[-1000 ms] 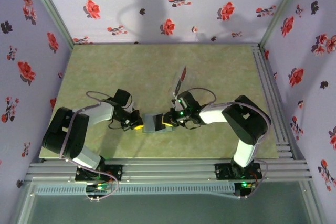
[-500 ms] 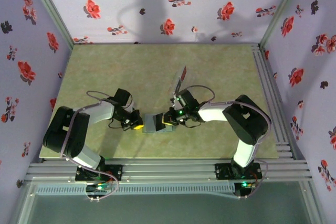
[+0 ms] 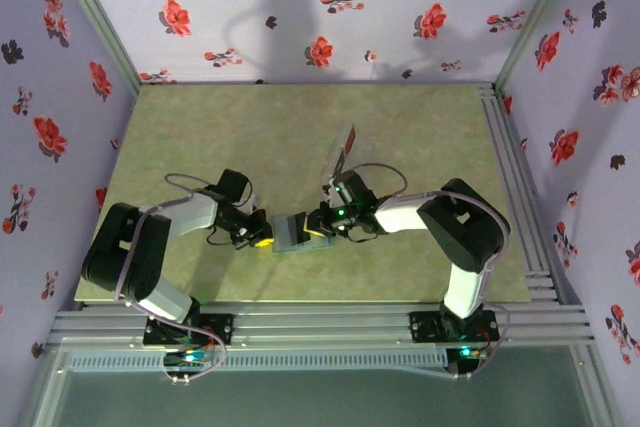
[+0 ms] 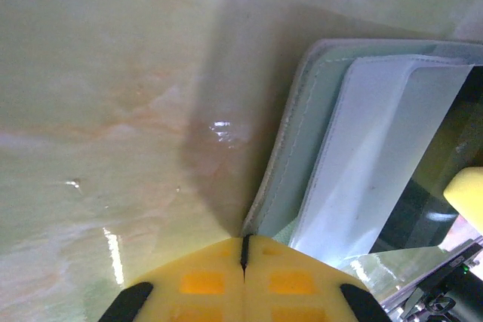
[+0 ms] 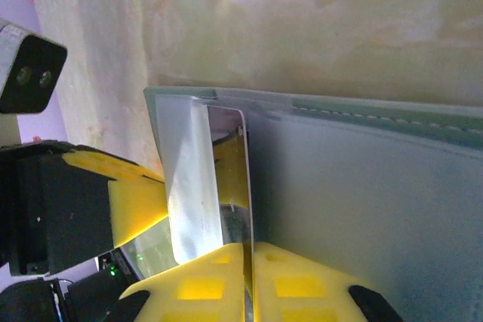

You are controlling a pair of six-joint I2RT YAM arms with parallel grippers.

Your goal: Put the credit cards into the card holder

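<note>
Clamped in the right fingers (image 5: 294, 288), the thin dark card (image 5: 204, 186) could be jammed if tilted against the grey-teal folding card holder (image 3: 288, 231) pinched by the left fingers (image 4: 204, 284).

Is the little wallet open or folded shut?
Open. The wallet lies spread flat, with its pale inner pocket facing up in the left wrist view. The left gripper pinches its edge.

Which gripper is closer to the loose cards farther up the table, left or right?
Right. The right gripper sits just short of the credit cards, at the right end of the card holder; the left gripper is at its left end, farther off.
</note>
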